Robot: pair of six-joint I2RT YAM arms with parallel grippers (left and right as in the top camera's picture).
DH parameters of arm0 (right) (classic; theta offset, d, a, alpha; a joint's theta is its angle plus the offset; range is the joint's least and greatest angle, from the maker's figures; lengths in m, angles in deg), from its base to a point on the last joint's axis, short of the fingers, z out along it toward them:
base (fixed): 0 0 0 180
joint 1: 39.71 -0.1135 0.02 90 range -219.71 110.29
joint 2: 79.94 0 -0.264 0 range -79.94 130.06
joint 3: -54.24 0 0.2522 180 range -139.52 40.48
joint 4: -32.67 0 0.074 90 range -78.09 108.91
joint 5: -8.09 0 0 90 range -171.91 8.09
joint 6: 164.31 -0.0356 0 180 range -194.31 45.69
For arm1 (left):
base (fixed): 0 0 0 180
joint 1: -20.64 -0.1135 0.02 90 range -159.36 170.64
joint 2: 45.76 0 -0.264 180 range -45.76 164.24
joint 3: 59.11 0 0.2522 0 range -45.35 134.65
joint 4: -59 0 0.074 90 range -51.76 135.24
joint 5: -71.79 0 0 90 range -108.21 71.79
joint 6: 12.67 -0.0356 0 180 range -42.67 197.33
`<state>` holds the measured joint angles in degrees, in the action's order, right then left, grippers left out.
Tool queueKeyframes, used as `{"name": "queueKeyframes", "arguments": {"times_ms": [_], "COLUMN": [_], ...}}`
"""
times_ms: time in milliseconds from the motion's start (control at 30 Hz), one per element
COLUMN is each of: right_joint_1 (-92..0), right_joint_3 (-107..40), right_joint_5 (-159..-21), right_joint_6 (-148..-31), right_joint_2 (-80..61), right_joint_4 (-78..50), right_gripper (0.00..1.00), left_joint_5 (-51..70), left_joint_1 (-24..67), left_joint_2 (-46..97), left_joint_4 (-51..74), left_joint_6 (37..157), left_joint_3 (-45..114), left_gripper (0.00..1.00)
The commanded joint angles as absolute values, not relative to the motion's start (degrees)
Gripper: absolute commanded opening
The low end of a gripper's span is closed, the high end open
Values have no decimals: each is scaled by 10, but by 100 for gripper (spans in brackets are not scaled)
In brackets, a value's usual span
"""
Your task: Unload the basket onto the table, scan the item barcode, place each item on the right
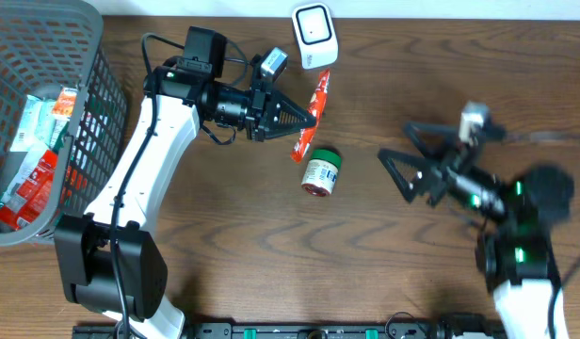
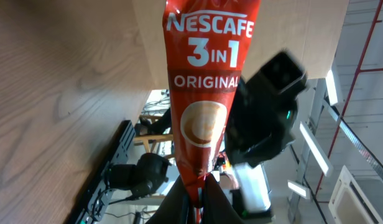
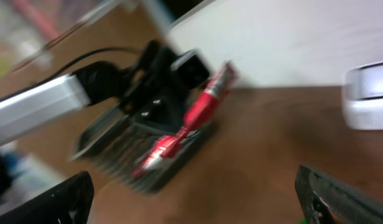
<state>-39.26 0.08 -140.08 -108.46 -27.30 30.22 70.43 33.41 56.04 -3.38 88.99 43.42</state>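
Grey mesh basket (image 1: pixel 97 89) at 10 o'clock in overhead view, cut by frame edge. Red, white, green packets (image 1: pixel 31 160) piled inside. Small green-lidded jar (image 1: pixel 320 173) on its side near centre of wooden table (image 1: pixel 271 264), lid toward 12 o'clock.

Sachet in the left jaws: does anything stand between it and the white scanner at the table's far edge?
Nothing visible does. The left gripper holds the sachet with its upper end just short of the scanner, and the gap is free. The small jar lies on the opposite side, clear of that path.
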Motion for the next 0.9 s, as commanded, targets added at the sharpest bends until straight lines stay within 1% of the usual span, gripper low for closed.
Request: {"name": "queueKeyframes", "arguments": {"times_ms": [0, 33, 133, 167, 200, 233, 267, 333, 433, 667, 867], "right_joint_1": [-398, -398, -398, -398, -398, -401, -404, -421, -446, -492, -496], "right_joint_3": [-39, -43, -44, -44, -44, -44, -44, -44, -44, -44, -44], "right_joint_5": [-1603, -1619, -1619, -1619, -1616, -1610, -1602, -1553, -1493, -1406, -1373], "right_joint_6": [-1098, -1134, -1211, -1220, -1232, -1239, -1240, -1240, -1248, -1248, -1230], "right_joint_2": [-188, -149, -99, -90, -78, -70, -65, -62, -62, -61, -61], "right_joint_4": [330, 370, 440, 453, 468, 478, 481, 481, 494, 496, 499], "right_gripper": [99, 99, 98, 91, 81, 77, 73, 70, 62, 61, 53], "left_joint_5": [719, 719, 719, 719, 719, 719, 719, 719, 719, 719, 719], "left_joint_1": [344, 349, 355, 356, 356, 356, 356, 359, 366, 382, 389], "left_joint_2": [564, 564, 564, 564, 564, 564, 564, 564, 564, 564, 564], "left_joint_4": [-33, -33, -29, -25, -22, -20, -20, -20, -20, -20, -20], "left_joint_6": [884, 884, 884, 884, 884, 884, 884, 884, 884, 884, 884], "left_joint_3": [437, 437, 437, 437, 437, 437, 437, 437, 437, 437, 437], "left_gripper": [7, 7, 7, 7, 7, 7, 7, 7, 7, 7, 7]}}
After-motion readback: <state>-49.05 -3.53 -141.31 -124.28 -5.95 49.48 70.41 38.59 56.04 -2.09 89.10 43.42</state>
